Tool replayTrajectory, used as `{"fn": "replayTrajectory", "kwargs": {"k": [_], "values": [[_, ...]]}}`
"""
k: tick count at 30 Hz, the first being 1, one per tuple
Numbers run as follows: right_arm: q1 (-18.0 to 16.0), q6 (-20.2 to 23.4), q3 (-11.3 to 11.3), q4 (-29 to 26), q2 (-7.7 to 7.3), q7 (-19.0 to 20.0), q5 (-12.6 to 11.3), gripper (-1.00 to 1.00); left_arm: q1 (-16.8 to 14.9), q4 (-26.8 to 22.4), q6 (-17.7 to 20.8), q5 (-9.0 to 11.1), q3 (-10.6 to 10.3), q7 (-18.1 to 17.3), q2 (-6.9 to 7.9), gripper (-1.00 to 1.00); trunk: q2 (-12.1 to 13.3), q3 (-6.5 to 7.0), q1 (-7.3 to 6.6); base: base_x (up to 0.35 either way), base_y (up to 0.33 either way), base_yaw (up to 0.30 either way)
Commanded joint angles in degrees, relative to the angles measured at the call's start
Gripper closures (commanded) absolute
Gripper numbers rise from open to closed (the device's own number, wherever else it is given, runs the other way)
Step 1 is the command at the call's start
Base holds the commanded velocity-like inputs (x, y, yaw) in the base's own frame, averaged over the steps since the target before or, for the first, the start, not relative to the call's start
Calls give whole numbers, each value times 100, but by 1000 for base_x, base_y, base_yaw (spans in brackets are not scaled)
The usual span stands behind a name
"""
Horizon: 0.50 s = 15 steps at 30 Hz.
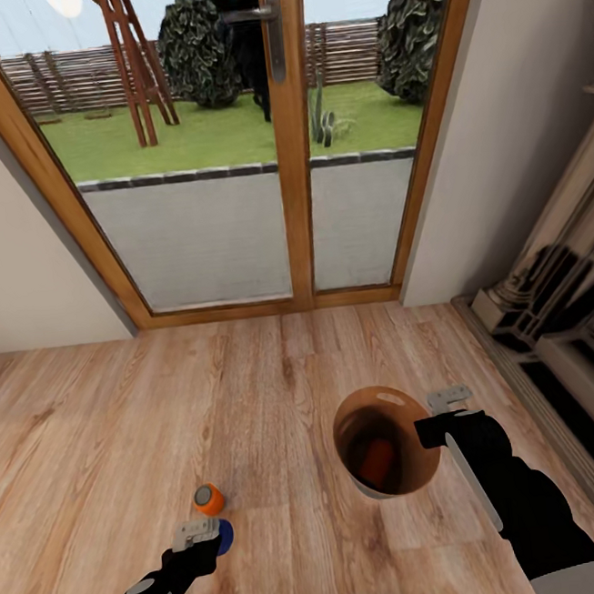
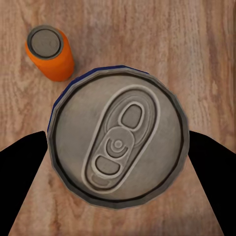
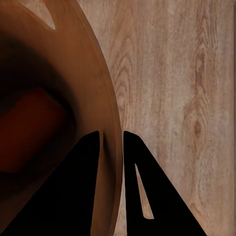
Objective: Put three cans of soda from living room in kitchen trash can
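Observation:
My left gripper (image 1: 205,532) is shut on the dark blue can of soda (image 1: 223,535), held above the wood floor. In the left wrist view its silvery top (image 2: 119,147) looms large between the two black fingers (image 2: 22,172). An orange-red can (image 1: 208,498) (image 2: 51,53) stands upright on the floor just beyond it. My right gripper (image 1: 438,424) is shut on the rim of the tan-brown trash can (image 1: 410,413), one finger inside the wall (image 3: 112,147) and one outside. Another orange-red can (image 1: 378,462) lies in its dark bottom.
Wood-framed glass doors (image 1: 297,196) stand ahead, with a garden behind them. Pale walls flank them on both sides. A pale carved fireplace surround (image 1: 563,306) runs along the right. Light plank floor (image 1: 162,403) stretches between me and the doors.

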Motion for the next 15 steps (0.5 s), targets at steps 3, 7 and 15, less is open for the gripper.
{"fn": "replayTrajectory", "kwargs": {"k": [3,7,15], "values": [[-1,-4,0,-1,1,26,-65,100,1,1,-1,-4,0,4,0,100,122,82,-67,0,0,0],[-1,-4,0,-1,1,26,-65,100,1,1,-1,-4,0,4,0,100,282,191,-155,0,0,0],[-1,-4,0,-1,1,26,-65,100,-1,1,-1,-4,0,4,0,100,603,408,-330,0,0,0]]}}
